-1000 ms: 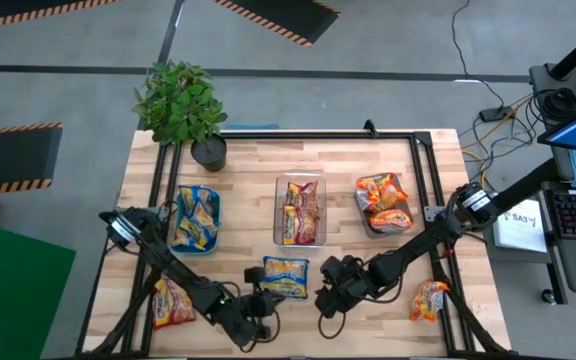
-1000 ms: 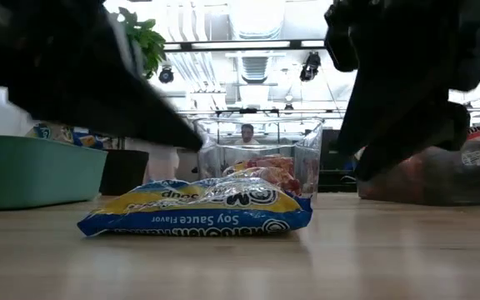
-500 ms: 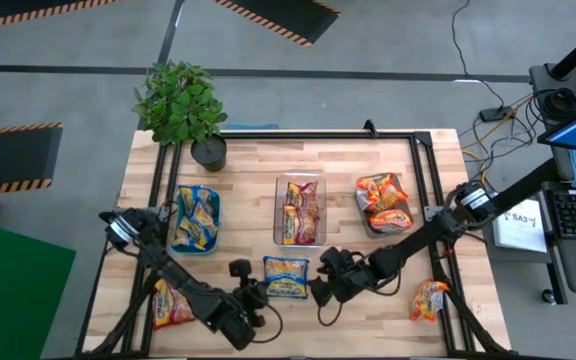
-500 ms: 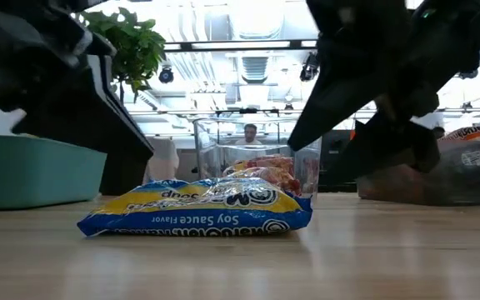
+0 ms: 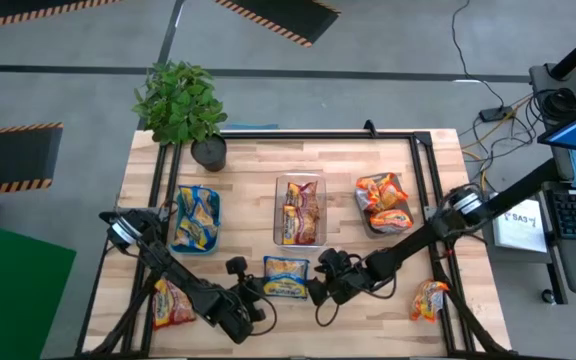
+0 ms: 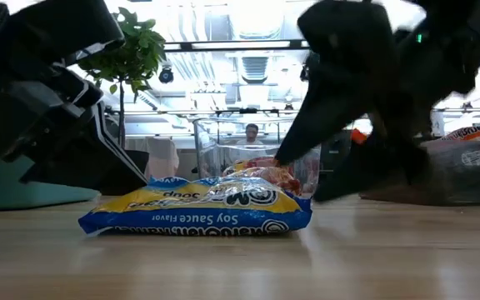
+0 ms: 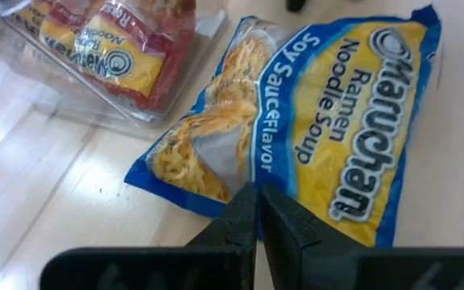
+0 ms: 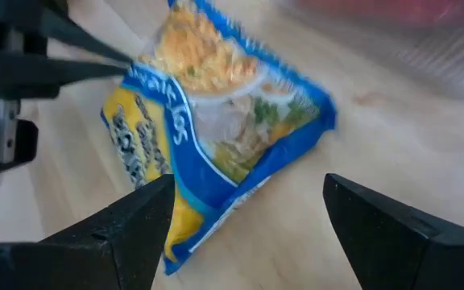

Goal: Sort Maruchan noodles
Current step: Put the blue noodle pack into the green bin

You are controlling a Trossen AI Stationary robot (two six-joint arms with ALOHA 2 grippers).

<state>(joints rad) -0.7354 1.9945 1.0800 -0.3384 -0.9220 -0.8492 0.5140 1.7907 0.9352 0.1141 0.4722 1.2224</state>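
Observation:
A blue-edged yellow packet of Maruchan noodles [image 5: 286, 277] lies flat on the table between my two grippers. My left gripper [image 7: 256, 197] is shut, with its tips at the packet's near left edge. My right gripper [image 8: 248, 229] stands open just right of the packet, its fingers on either side of a corner [image 8: 216, 217] without touching it. More packets lie in the teal bin [image 5: 196, 218], the clear bin [image 5: 300, 210] and the grey bin [image 5: 383, 205]. Loose packets lie at the near left [image 5: 173, 303] and near right [image 5: 430, 298]. My left gripper's shut fingertips stand at the packet's blue edge [image 7: 216, 201], slanting down from the table's near left. I cannot tell whether they touch it. The packet lies flat on the table.
A potted plant [image 5: 180, 108] stands at the far left corner. A black frame rail [image 5: 298, 133] runs along the table's far edge and down both sides. Bare wood lies along the near edge between the two loose packets.
My right gripper has opened wider, sunk and moved toward the table's left, up to the blue-edged packet. My left gripper has tipped down and come closer to the packet from the near left, still shut. The packet has stayed where it was.

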